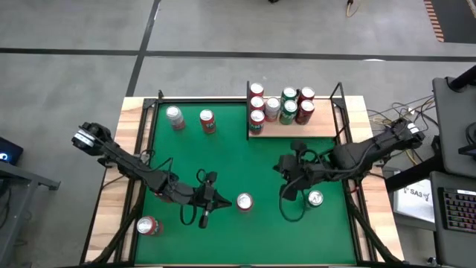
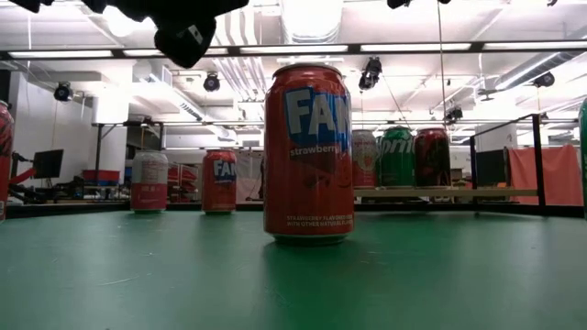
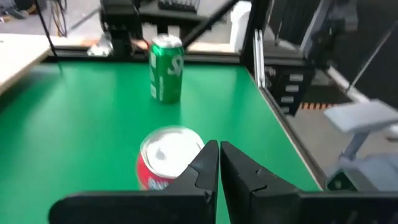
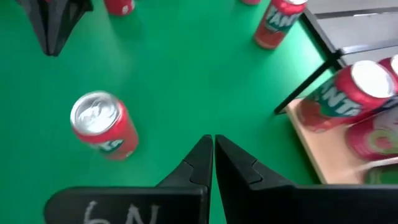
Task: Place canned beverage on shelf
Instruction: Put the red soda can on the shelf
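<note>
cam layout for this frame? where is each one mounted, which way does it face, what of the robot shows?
High: overhead, straight down; both arms, shelf.
Low: table height, level across felt; red Fanta can close, an arm overhead.
Left wrist: past the shut left end effector toward a green can.
Right wrist: past the shut right end effector toward the shelf corner.
Shared: the red Fanta can shows in all four views.

Shelf [image 1: 320,128]: front strip bare; eight cans [image 1: 281,104] crowd the rear. Counter [image 1: 230,164] centre open between scattered cans.
</note>
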You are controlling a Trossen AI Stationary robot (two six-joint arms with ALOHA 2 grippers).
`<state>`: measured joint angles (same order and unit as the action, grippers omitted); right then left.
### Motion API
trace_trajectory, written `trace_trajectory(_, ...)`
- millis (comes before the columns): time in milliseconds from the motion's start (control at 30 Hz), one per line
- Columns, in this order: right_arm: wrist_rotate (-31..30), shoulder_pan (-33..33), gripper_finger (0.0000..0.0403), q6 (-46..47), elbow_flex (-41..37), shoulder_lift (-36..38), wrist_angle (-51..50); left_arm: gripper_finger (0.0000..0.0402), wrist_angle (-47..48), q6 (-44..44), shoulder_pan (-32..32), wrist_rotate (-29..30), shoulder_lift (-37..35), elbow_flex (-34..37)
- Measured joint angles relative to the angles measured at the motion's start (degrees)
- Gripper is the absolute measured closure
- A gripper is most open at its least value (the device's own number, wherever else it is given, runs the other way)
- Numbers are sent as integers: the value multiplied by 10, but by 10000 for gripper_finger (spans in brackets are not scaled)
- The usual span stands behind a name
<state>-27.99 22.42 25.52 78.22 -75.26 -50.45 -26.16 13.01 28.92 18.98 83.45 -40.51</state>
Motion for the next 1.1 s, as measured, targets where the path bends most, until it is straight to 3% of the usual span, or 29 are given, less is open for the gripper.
trace_trajectory(267,0,25,394,0,0,-63,9,402,7,17,17,0,36,0)
trace_trajectory(567,20,32,393,-47,0,-124,97,402,4,30,20,0,59,0)
trace_trajectory(700,69,34,374,-71,0,-132,143,402,3,34,24,0,63,0)
trace_trajectory(867,100,34,298,-67,0,-140,161,402,-3,30,24,0,62,0)
trace_trajectory(1000,100,33,201,-30,0,-158,167,402,-3,26,24,0,62,0)
trace_trajectory(1100,99,33,121,-61,0,-173,187,402,-4,26,24,0,62,0)
